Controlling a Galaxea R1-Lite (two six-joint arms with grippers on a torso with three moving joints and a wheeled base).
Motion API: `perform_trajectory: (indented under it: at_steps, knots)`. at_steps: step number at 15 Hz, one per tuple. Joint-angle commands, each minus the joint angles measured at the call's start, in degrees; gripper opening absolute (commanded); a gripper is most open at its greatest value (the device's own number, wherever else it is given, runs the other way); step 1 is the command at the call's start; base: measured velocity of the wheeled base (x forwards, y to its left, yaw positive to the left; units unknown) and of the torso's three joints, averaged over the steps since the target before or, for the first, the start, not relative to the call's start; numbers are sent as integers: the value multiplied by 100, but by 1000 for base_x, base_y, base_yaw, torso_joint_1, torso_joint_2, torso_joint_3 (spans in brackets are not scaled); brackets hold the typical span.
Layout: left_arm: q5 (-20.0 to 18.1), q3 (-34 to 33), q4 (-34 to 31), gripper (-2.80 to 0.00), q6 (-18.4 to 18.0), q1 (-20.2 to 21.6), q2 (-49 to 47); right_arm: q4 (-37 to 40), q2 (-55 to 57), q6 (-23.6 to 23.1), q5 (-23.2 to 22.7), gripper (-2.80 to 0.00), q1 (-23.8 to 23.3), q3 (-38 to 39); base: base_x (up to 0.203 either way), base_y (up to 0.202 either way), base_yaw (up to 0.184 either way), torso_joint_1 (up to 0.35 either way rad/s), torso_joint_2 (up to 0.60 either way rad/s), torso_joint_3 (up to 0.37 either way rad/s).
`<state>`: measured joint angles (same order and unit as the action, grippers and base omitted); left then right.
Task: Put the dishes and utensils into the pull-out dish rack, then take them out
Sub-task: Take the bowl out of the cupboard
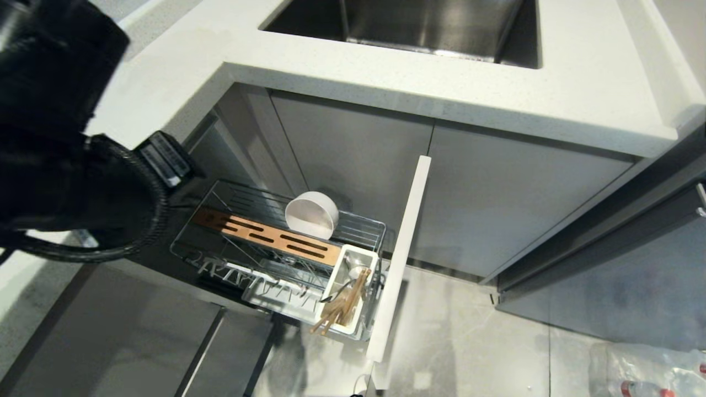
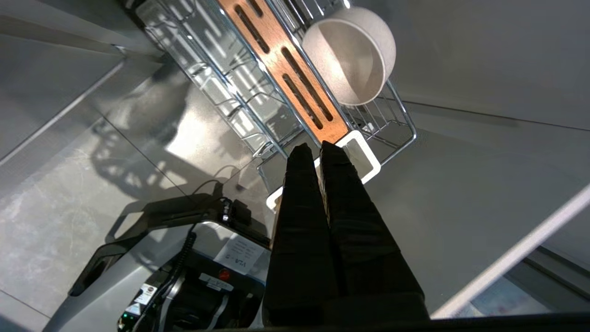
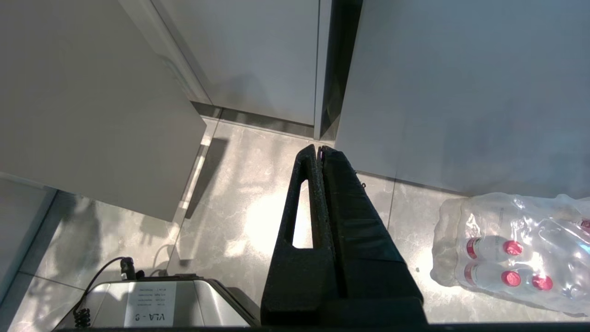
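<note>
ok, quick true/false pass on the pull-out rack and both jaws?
1. The small white round bowl lies on its side in the chrome wire pull-out rack. True.
2. The light wooden chopsticks stand in the white plastic utensil caddy. True.
3. A pale-pink plate sits in the rack. False: none is visible there.
4. The left gripper has open jaws. False: shut and empty, above the rack.
5. The right gripper holds a spoon. False: shut, empty, over the floor.

We see a white speckled counter (image 1: pixel 496 105) with a steel sink (image 1: pixel 419 25) set in, grey cabinet doors (image 1: pixel 513 209) below, glossy marbled grey floor tiles (image 1: pixel 463 336), and a wrapped pack of red-capped bottles (image 3: pixel 511 253).
</note>
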<state>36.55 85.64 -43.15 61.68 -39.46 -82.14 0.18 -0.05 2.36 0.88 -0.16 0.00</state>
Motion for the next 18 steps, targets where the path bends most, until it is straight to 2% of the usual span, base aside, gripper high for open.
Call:
perform_trajectory:
  at_steps: [1,8,9,11,18]
  knots:
    - [22,-19,146,-280,41,-15,-624,-1,5,1,0,-280,-2,9,0,0,0,0,0,0]
    - [-39,34,1014,-280,-11,140,-1901,-1,5,1,0,-280,-2,9,0,0,0,0,0,0]
    - [-92,46,1115,0,-131,168,-2024,-1,5,1,0,-280,-1,9,0,0,0,0,0,0]
    - [-161,66,1530,0,-367,285,-2224,-1,5,1,0,-280,-2,9,0,0,0,0,0,0]
    - [-863,539,2457,0,-652,660,-2877,-1,5,1,0,-280,5,9,0,0,0,0,0,0]
